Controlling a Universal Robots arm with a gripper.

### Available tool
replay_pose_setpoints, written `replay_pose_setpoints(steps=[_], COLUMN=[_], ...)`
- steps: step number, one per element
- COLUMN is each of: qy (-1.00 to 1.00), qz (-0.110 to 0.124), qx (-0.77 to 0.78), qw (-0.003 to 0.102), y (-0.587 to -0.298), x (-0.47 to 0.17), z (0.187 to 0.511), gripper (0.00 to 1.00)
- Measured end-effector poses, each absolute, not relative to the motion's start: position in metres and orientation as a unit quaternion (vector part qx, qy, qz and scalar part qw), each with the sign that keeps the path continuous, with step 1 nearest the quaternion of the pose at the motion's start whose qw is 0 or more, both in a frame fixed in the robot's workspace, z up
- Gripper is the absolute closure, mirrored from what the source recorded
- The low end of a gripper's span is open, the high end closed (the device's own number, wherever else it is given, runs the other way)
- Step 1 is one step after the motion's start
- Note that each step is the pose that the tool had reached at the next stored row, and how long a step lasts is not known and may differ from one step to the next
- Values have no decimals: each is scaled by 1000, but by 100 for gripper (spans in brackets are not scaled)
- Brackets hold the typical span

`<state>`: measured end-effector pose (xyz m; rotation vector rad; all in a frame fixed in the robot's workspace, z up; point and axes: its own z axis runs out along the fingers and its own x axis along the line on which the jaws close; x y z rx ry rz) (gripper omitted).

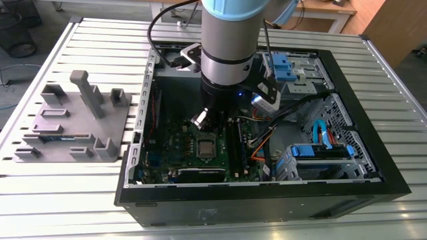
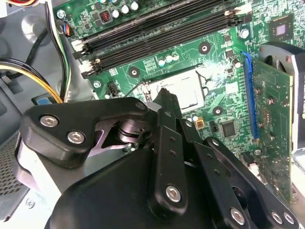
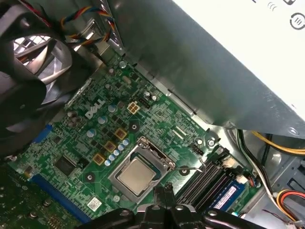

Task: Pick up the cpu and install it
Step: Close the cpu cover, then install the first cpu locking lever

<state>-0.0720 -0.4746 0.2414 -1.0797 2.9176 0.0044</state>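
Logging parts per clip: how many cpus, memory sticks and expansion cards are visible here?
cpu: 1
memory sticks: 2
expansion card: 1
Total: 4

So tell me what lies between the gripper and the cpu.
Nothing: in the first wrist view the gripper hangs just off the cpu seated in its socket, with bare socket frame between.

You're looking at a slatted metal table (image 1: 100,200) that runs to every edge of the exterior view but the top. Past its far edge you see grey floor (image 1: 40,12), a dark wheeled base (image 1: 20,47) near the far-left corner, and wooden furniture (image 1: 383,25) beyond the far-right corner.
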Motion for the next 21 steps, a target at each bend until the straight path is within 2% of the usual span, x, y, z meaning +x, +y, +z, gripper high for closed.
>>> replay_pose_setpoints(steps=[21], qy=[938], qz=[1], qx=[-347], qw=[16], y=[-475], x=[-93], z=[241], gripper=[89])
